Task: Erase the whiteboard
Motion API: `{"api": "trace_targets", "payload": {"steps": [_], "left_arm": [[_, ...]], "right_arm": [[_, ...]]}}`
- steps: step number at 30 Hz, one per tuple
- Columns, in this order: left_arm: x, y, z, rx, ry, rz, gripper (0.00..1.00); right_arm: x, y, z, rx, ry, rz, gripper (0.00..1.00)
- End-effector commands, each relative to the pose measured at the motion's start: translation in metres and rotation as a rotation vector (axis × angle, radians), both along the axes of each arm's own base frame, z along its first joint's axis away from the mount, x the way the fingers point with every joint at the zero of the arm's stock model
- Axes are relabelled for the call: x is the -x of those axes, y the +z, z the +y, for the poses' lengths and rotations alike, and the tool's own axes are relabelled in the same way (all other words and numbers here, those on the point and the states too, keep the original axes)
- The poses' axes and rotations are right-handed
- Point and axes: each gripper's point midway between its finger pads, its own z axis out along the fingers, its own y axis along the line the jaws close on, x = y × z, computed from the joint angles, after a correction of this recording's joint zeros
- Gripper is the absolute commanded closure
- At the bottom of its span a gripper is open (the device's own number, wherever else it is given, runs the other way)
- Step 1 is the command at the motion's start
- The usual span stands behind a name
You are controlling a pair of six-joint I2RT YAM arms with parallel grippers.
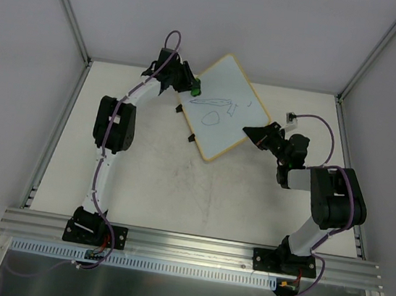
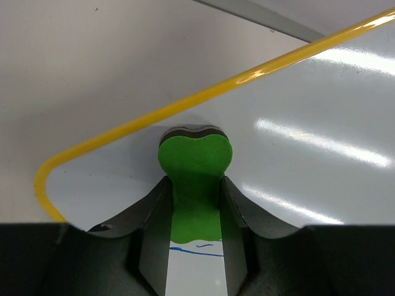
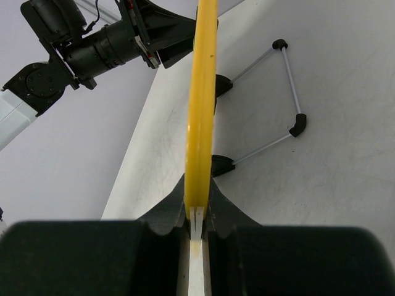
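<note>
We see one flat white rectangular whiteboard [image 1: 222,133] with a thin yellow frame, set cornerwise over the white table [image 1: 157,179] between the two grippers; we cannot tell whether it lies flat. Its face carries dark pen marks [image 1: 211,117]: a loop, a long outline and a few small strokes.

At the whiteboard's far-left edge the left gripper [image 1: 192,86] is closed on one small green foam eraser [image 1: 196,88], which fills the gap between its fingers. At the whiteboard's right edge the right gripper [image 1: 254,134] pinches the frame, its fingers closed down to the board's thickness. Two small black clips [image 1: 181,108] sit on the whiteboard's near-left edge.

Only the top view shows the drawing whole. Only the left wrist view shows the eraser's two-lobed head, which appears to touch the glossy face just inside the whiteboard's rounded corner. Only the right wrist view shows the whiteboard edge-on, with one thin wire bracket [image 3: 289,83], black at its ends, running out from the two clips.
</note>
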Motion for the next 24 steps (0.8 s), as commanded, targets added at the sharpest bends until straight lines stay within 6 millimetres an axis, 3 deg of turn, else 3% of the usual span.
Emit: {"api": "trace_targets", "payload": {"steps": [1,15,24], "left_arm": [[0.029,-0.049,-0.024,0.028,-0.108,0.160,1.00],[0.055,-0.002,-0.104,-0.168,-0.334,-0.134,1.00],[0.088,0.009,-0.150,-0.194,-0.534,-0.258,1.00]], "right_arm": [[0.018,0.015,0.024,0.015,0.137,-0.091,1.00],[0.017,0.014,0.025,0.013,0.142,-0.086,1.00],[0.017,0.014,0.025,0.012,0.145,-0.086,1.00]]}}
